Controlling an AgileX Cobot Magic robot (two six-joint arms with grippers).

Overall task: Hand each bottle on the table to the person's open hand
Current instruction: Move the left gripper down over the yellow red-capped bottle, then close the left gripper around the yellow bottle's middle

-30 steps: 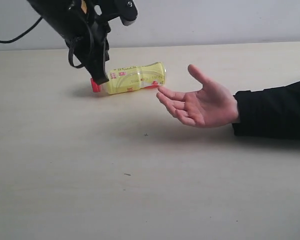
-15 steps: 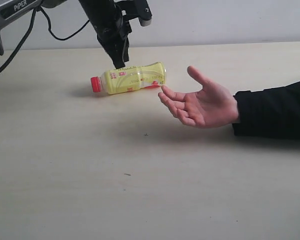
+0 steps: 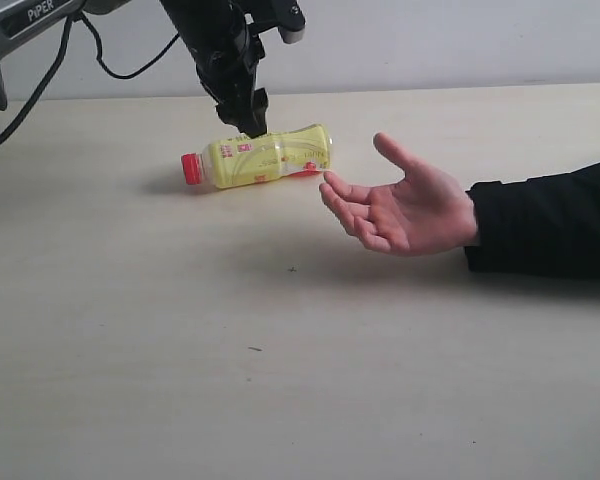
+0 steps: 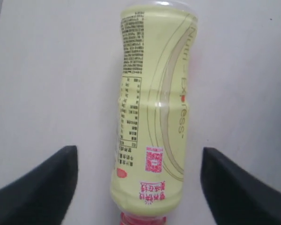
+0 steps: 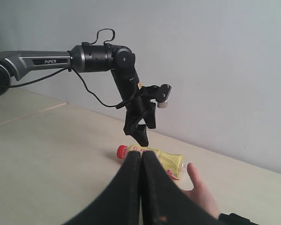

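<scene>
Pale wood-grain table (image 3: 280, 400) w/ one yellow bottle (image 3: 265, 157) lying on its side; black-sleeved forearm (image 3: 550, 215) beyond the bottle's base end prob. rests on it.

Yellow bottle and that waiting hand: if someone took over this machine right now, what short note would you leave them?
Left gripper: open, fingers above the yellow bottle, not touching it.
Right gripper: shut, empty, away from the bottle.
Yellow bottle lies on its side on the table, base toward the person's open hand, which is empty.
Done: no handover shows here.
Left: lower and close on the bottle, lift it, set it in the palm. No other bottles in view.
</scene>
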